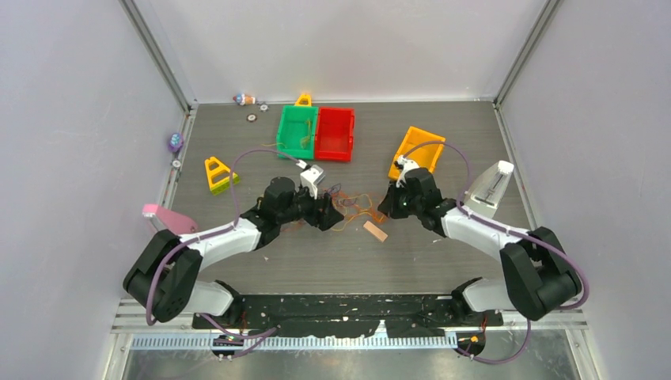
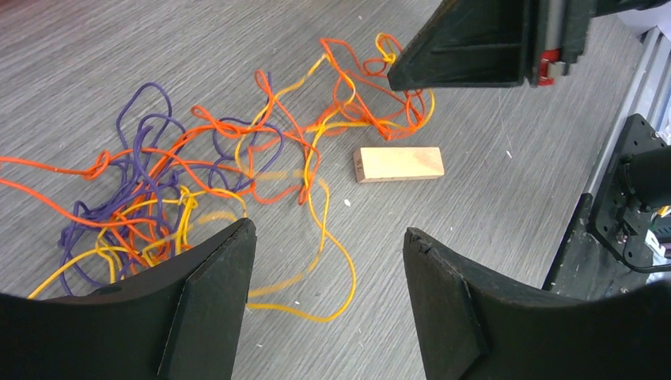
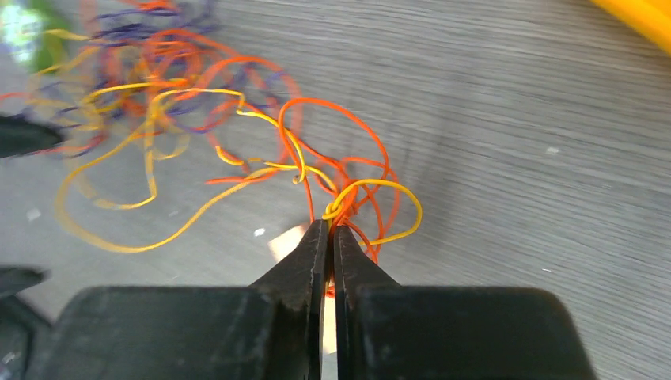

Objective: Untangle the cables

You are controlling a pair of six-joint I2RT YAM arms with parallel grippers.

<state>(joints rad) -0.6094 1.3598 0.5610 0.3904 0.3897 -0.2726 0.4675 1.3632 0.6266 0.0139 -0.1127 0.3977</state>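
Pinching a yellow-and-orange knot of the cables [image 3: 333, 209] between the tips of the right tool [image 3: 328, 231], pressed together. Holding the left tool [image 2: 328, 231] spread, low over the near edge of the tangle, gripping nothing. Sprawled mid-table [image 2: 490, 198] between both tools: orange, yellow and purple strands, knotted together. Just beside them, a wooden block [image 2: 398, 164], lying flat. Farther back, a green bin [image 1: 297, 131] touching a red bin [image 1: 335, 133].

cables [image 2: 237, 158]: orange, yellow and purple strands, all mixed together
block [image 2: 398, 164]: plain pale tan wood
table [image 2: 490, 206]: grey, streaky wood-grain around the block
beyond the block: green bin [image 1: 297, 131], red bin [image 1: 335, 133], orange-yellow bin [image 1: 417, 150]
left gripper [image 2: 328, 233]: matte black
right gripper [image 3: 329, 229]: black too
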